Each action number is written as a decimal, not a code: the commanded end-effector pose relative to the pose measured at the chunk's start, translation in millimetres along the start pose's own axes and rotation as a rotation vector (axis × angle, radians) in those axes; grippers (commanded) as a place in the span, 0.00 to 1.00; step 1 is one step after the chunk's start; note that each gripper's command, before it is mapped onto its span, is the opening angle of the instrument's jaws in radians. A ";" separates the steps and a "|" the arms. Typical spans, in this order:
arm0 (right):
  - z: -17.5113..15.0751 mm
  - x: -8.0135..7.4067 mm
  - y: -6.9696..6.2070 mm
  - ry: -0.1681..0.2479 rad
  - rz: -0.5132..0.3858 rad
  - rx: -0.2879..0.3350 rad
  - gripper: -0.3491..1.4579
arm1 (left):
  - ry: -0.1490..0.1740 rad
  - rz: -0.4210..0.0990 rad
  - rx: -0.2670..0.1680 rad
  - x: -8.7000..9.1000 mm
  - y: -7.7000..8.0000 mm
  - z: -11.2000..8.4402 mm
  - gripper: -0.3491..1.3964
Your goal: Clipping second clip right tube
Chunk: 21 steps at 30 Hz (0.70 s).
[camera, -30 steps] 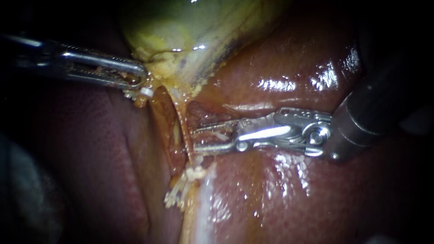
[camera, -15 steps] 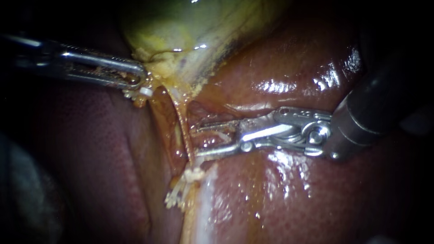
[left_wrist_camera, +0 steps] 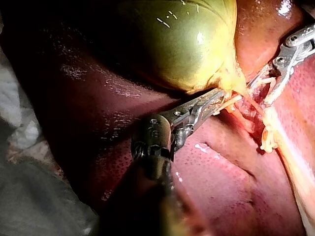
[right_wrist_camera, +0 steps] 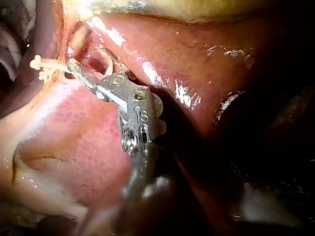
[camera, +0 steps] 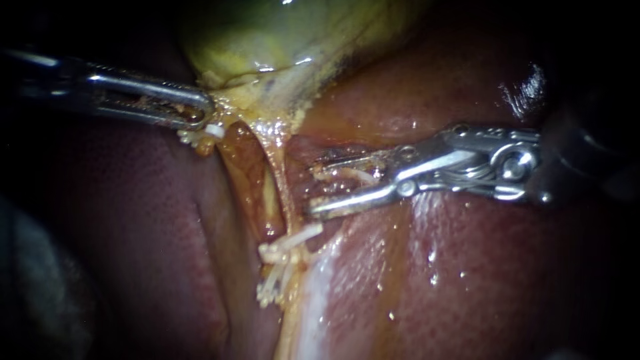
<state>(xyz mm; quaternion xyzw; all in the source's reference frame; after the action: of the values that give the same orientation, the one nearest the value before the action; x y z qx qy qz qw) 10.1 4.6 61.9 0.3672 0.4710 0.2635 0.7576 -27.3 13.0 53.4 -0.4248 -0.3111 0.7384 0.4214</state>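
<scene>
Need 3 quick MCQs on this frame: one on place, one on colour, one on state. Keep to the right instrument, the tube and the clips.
1. The right instrument has its jaw tips:
A) beside the tube, not around it
B) closed round the tube
C) on the clips

2. The clips on the tube are:
A) blue
B) black
C) white

3. The right instrument's jaws are:
A) shut and empty
B) open
C) shut on the tube

Answers:
1 A: in the endoscope view both tips lie to one side of the tube.
2 C: they show white against the amber tissue.
3 B: a clear gap shows between the jaws.
</scene>
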 end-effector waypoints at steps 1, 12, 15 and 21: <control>0.0 0.2 -0.5 -0.007 0.001 0.009 0.47 | 0.000 0.000 0.000 0.0 0.0 0.0 0.00; 1.0 0.3 -4.0 -0.015 -0.023 0.088 0.47 | 0.000 0.000 0.000 0.0 0.0 0.0 0.00; 1.4 0.4 -3.8 -0.006 -0.011 0.088 0.47 | 0.000 0.000 0.000 0.0 0.0 0.0 0.00; 2.7 0.1 -3.3 -0.002 0.009 0.085 0.47 | 0.000 0.000 0.000 0.0 0.0 0.0 0.00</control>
<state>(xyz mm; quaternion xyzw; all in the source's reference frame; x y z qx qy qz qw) 13.0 1.8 60.2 0.4018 0.4786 0.2488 0.7400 -27.3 13.0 53.4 -0.4249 -0.3112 0.7384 0.4213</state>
